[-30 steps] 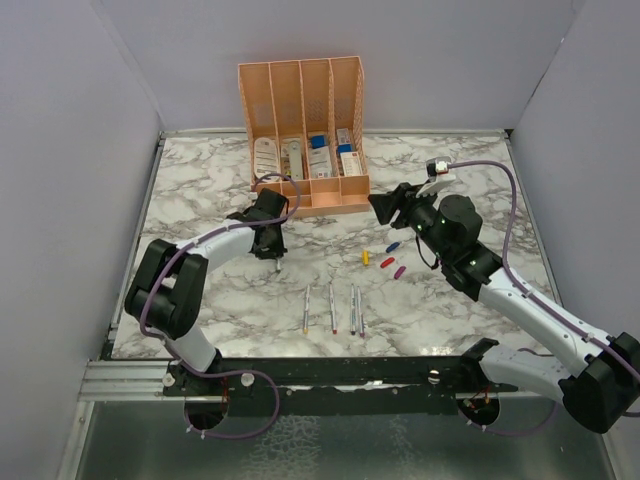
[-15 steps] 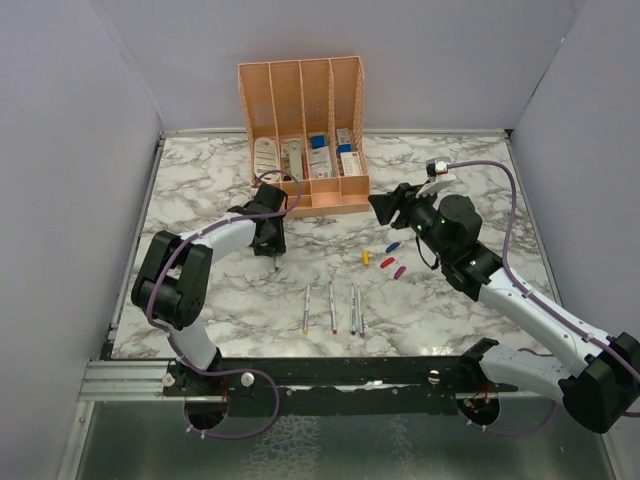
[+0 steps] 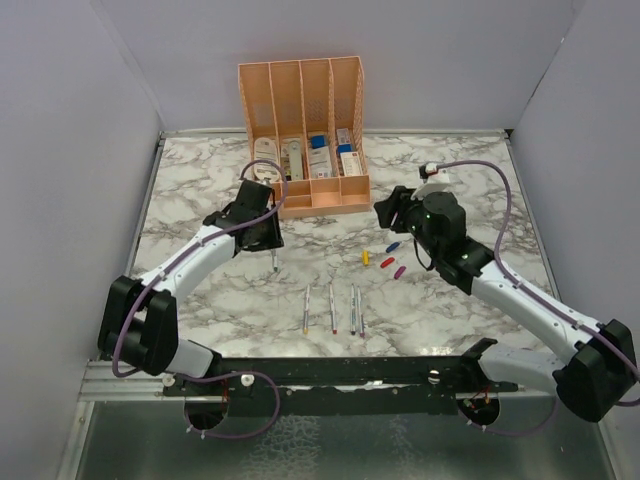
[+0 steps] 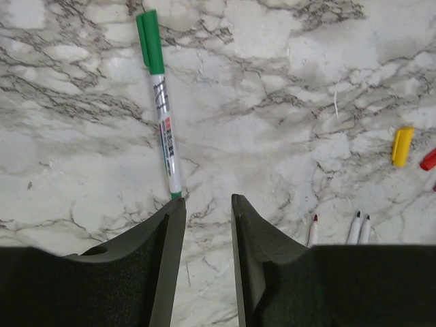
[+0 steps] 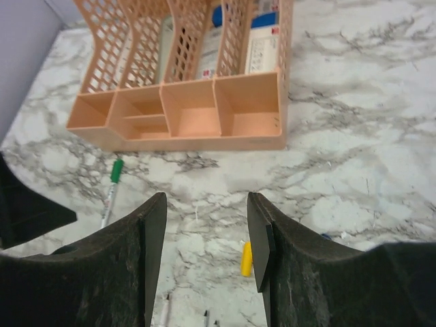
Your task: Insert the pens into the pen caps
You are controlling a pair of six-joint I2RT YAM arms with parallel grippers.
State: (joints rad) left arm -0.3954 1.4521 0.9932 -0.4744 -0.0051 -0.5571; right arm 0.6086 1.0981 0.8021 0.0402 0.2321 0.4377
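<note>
A grey-white pen (image 4: 166, 129) with the green cap (image 4: 149, 39) on its far end lies on the marble just ahead of my left gripper (image 4: 207, 204), which is open and empty; the pen's tail end sits by the left fingertip. In the top view this pen (image 3: 274, 260) lies below the left gripper (image 3: 268, 238). Several uncapped pens (image 3: 332, 308) lie side by side near the front. The yellow cap (image 3: 365, 257), blue cap (image 3: 393, 245), red cap (image 3: 387, 262) and magenta cap (image 3: 400, 271) lie loose. My right gripper (image 5: 206, 204) is open and empty, above the yellow cap (image 5: 246, 258).
The peach organizer (image 3: 303, 135) with white and blue boxed items stands at the back centre; its low front trays (image 5: 191, 116) lie just beyond my right gripper. Grey walls close in the table on the left, right and back.
The left arm has swung its elbow out to the left and its gripper has drawn back a little from the green-capped pen. The right gripper has shifted slightly.
</note>
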